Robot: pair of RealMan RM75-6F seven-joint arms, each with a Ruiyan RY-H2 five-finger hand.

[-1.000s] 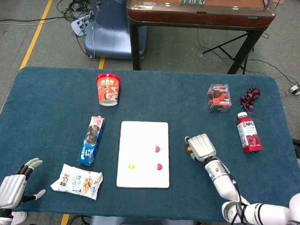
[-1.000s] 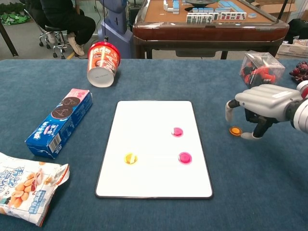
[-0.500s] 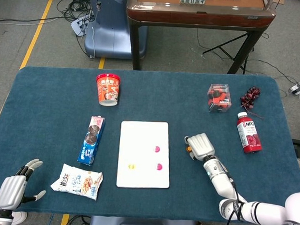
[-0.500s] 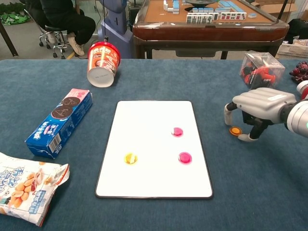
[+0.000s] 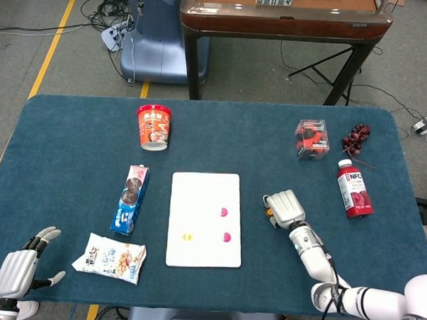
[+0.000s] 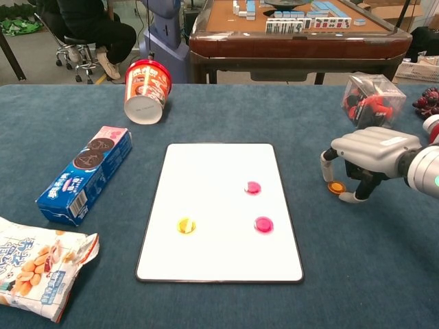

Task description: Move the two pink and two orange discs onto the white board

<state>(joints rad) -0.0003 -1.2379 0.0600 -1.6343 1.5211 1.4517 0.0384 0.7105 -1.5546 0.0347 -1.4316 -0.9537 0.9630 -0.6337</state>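
Note:
The white board (image 6: 212, 171) (image 5: 205, 191) lies mid-table. On it sit two pink discs (image 6: 253, 187) (image 6: 263, 223) and one orange disc (image 6: 186, 225). The other orange disc (image 6: 335, 186) (image 5: 268, 212) lies on the blue cloth to the right of the board. My right hand (image 6: 370, 147) (image 5: 287, 208) arches over that disc, fingers and thumb curled down on either side of it; I see no grip on it. My left hand (image 5: 15, 272) rests at the near left table corner, fingers spread and holding nothing; only the head view shows it.
A red cup (image 6: 146, 89) lies tipped at the back left. A blue cookie box (image 6: 86, 175) and a snack bag (image 6: 34, 264) lie left of the board. A clear box (image 6: 370, 99), grapes (image 5: 356, 138) and a juice bottle (image 5: 354, 189) stand at the right.
My right hand has sunk slightly and drawn a little closer around the orange disc on the cloth. The left hand has not moved. The discs have not moved.

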